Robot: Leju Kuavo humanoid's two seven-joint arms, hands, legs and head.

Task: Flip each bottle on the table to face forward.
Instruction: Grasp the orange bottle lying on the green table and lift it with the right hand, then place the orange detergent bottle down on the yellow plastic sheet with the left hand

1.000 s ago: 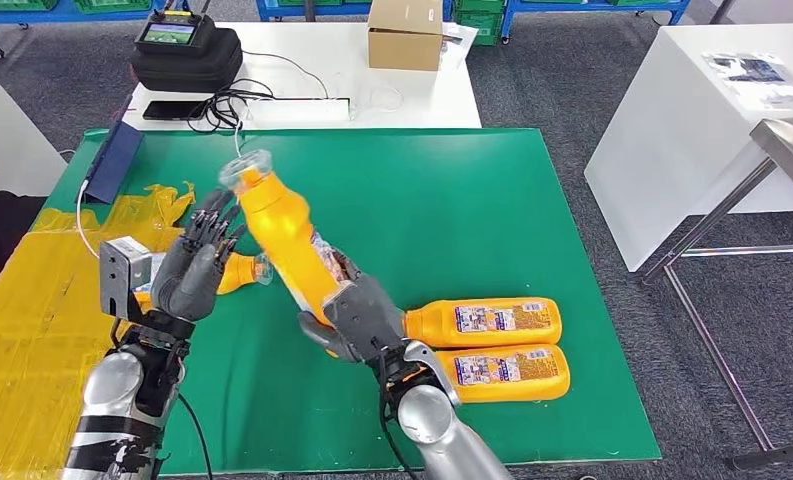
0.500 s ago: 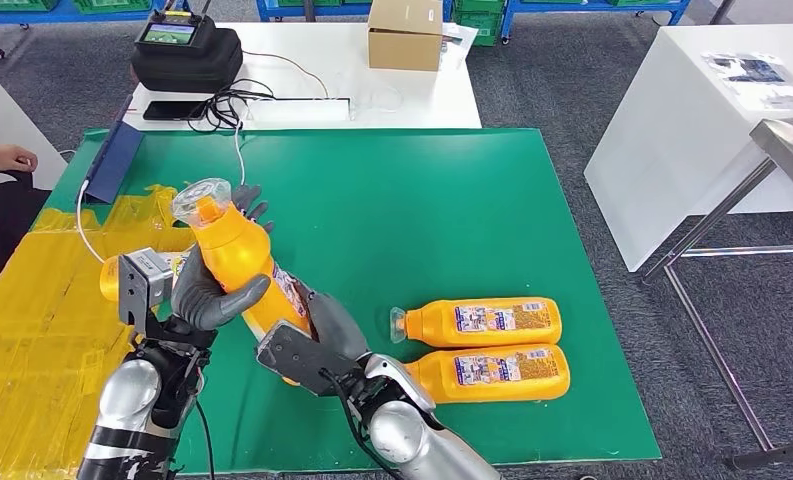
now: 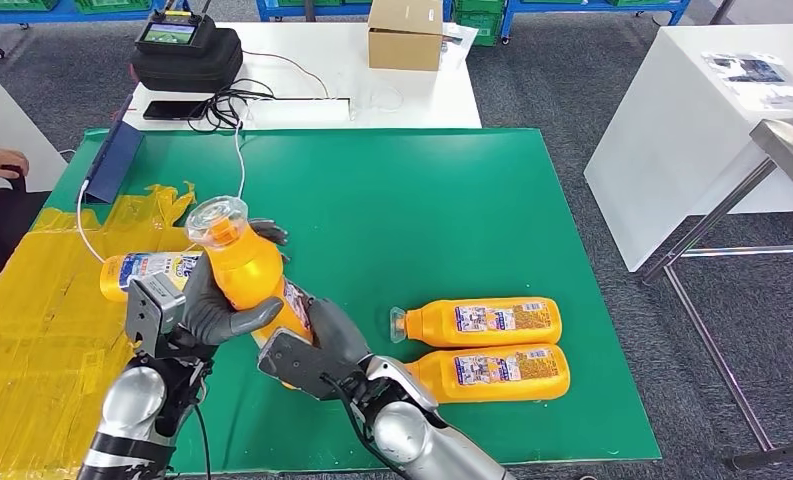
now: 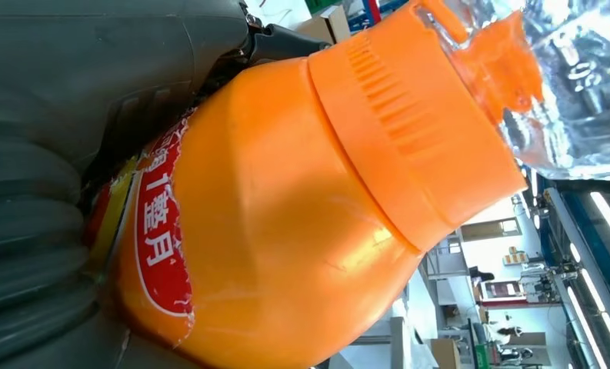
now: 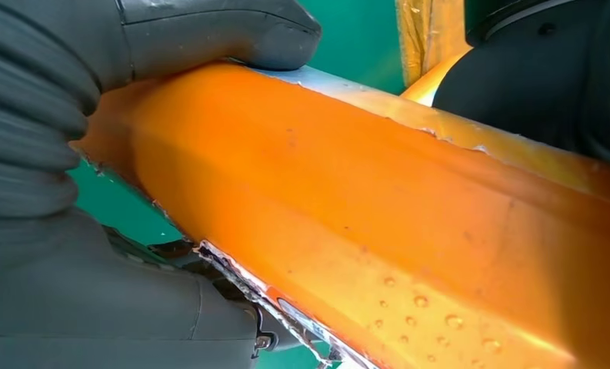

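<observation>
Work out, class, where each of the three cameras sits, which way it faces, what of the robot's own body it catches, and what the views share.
Head view: high on the body, looking down at the green table; both arms, left hand, right hand.
Left wrist view: behind the left hand, facing the held bottle and its cap.
Right wrist view: behind the right hand, on the bottle's lower body.
Shared: the held bottle.
</observation>
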